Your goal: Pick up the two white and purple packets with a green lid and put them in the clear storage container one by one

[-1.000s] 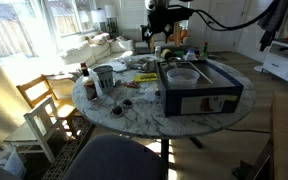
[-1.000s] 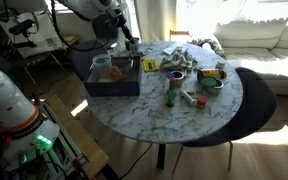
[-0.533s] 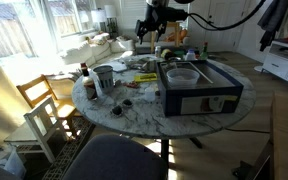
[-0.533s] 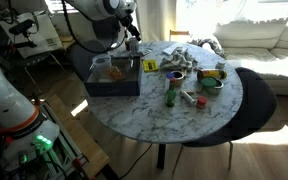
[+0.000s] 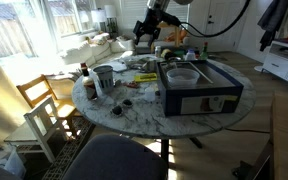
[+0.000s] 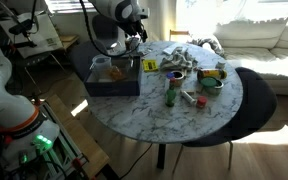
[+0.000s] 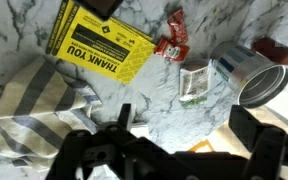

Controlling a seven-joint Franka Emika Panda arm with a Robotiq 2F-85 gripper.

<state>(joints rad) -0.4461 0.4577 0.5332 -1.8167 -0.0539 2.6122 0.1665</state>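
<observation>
My gripper (image 7: 194, 125) is open and empty, its two dark fingers at the bottom of the wrist view. It hangs above the marble table (image 7: 114, 95), beyond the clear storage container (image 5: 181, 74), and shows in both exterior views (image 5: 146, 30) (image 6: 134, 40). A small white packet with a green edge (image 7: 194, 82) lies on the table just ahead of the fingers. I cannot make out any purple on it. The container (image 6: 112, 72) sits in a dark box (image 5: 199, 98) that also holds something orange.
A yellow "THANK YOU" card (image 7: 99, 42), a red wrapper (image 7: 172, 45), a metal can (image 7: 252, 75) and a striped cloth (image 7: 29, 110) lie near the packet. Bottles and a mug (image 5: 103, 76) crowd the table. A wooden chair (image 5: 44, 105) and a dark chair (image 6: 254, 95) stand beside it.
The gripper has moved a little sideways above the table. It stays open and empty.
</observation>
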